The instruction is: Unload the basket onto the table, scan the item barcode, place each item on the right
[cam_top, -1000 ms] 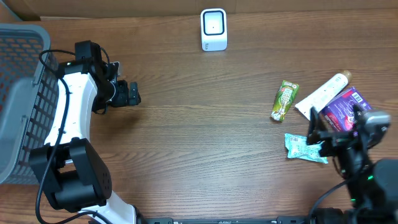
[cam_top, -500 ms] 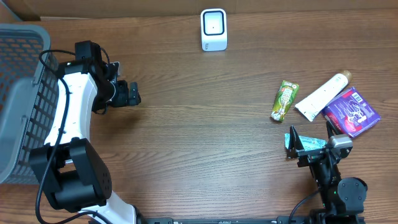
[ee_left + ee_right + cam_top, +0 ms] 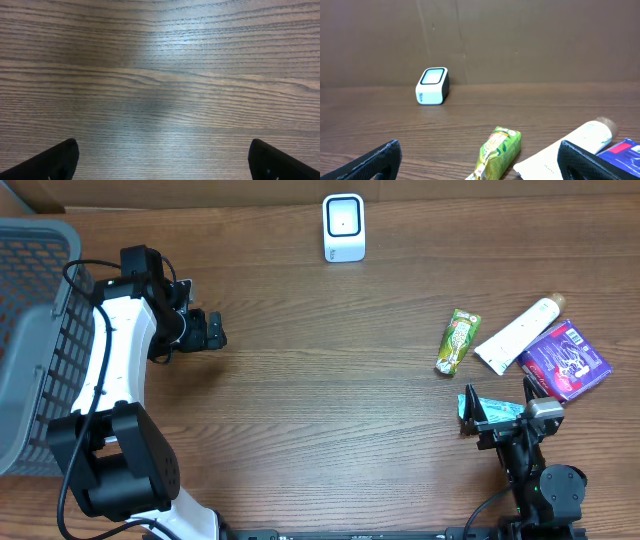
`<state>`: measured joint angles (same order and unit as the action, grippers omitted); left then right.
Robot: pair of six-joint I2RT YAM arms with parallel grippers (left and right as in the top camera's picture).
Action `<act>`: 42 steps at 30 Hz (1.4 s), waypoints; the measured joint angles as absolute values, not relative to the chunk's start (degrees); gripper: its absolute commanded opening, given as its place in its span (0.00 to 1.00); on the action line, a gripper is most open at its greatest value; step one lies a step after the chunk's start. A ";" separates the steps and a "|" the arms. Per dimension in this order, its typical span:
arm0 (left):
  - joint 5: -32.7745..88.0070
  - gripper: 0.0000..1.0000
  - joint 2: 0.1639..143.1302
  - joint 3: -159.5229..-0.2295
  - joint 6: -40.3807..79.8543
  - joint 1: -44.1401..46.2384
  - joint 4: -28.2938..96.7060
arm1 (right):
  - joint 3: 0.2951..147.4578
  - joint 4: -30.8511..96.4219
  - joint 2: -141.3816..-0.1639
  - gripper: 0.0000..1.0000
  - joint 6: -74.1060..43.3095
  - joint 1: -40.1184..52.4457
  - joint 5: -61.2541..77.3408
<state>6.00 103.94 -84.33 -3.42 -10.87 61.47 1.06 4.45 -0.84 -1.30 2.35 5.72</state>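
The white barcode scanner (image 3: 344, 226) stands at the back middle of the table, also far off in the right wrist view as the scanner (image 3: 432, 86). At the right lie a green packet (image 3: 458, 340), a white tube (image 3: 519, 333), a purple packet (image 3: 566, 360) and a teal packet (image 3: 500, 411). My right gripper (image 3: 498, 402) is open at the front right, over the teal packet and holding nothing. Its wrist view looks past the open gripper (image 3: 480, 160) at the green packet (image 3: 499, 151) and tube (image 3: 570, 150). My left gripper (image 3: 210, 330) is open above bare wood, shown as the gripper (image 3: 165, 160).
A grey mesh basket (image 3: 30, 330) fills the left edge, right beside the left arm. A brown wall backs the table behind the scanner. Bare wood lies between the left gripper and the items.
The right arm has come down and settled over the teal packet. The left arm and the items have not moved.
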 measured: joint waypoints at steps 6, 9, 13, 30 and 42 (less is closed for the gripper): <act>6.00 1.00 103.94 -84.33 -3.42 -10.87 61.47 | 1.06 4.45 -0.84 1.00 -1.32 2.35 5.69; 6.00 1.00 103.94 -84.33 -3.42 -10.87 61.47 | 1.06 4.45 -0.84 1.00 -1.32 2.35 5.67; 6.00 1.00 103.94 -84.33 -3.42 -10.87 61.47 | 1.06 4.43 -0.84 1.00 -1.32 2.35 5.67; 5.19 1.00 100.95 -84.09 -3.40 -10.59 62.06 | 1.06 4.45 -0.84 1.00 -1.30 2.35 5.65; 4.32 1.00 61.34 -70.43 -4.03 -6.50 43.05 | 1.06 4.43 -0.84 1.00 -1.28 2.35 5.56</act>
<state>4.32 61.34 -70.43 -4.03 -6.50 43.05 1.06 4.43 -0.84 -1.28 2.35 5.56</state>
